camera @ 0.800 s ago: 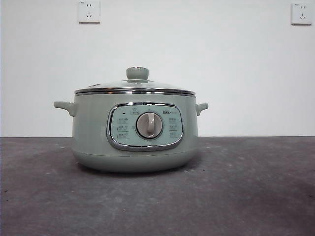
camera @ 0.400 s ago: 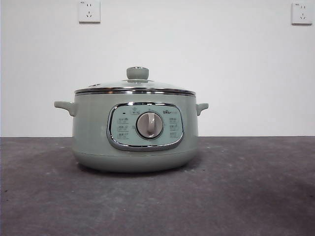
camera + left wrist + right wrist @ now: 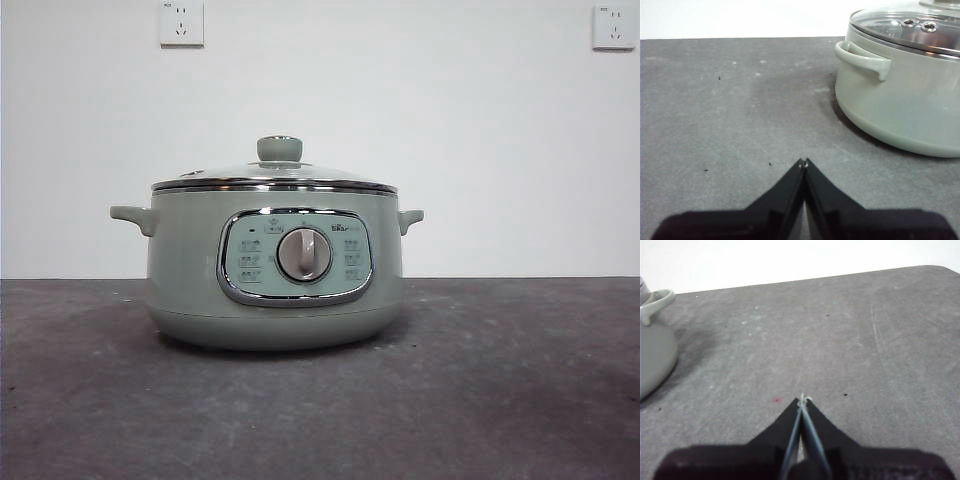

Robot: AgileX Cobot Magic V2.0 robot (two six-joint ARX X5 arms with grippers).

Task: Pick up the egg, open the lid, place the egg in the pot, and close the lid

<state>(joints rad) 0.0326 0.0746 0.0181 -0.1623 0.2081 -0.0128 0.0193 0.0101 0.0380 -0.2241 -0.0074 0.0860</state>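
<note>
Pot [image 3: 275, 270] wears its lid [image 3: 274, 174] on bare grey table [image 3: 520, 380].

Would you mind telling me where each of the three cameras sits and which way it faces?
Front view: low, near table height, looking level at the pot with the lid on it; no arm shows.
Left wrist view: on the left arm, above the table; the left gripper, jaws shut, over bare table.
Right wrist view: on the right arm; the right gripper, jaws shut, over bare table.
All three show the pot; no egg is visible.
</note>
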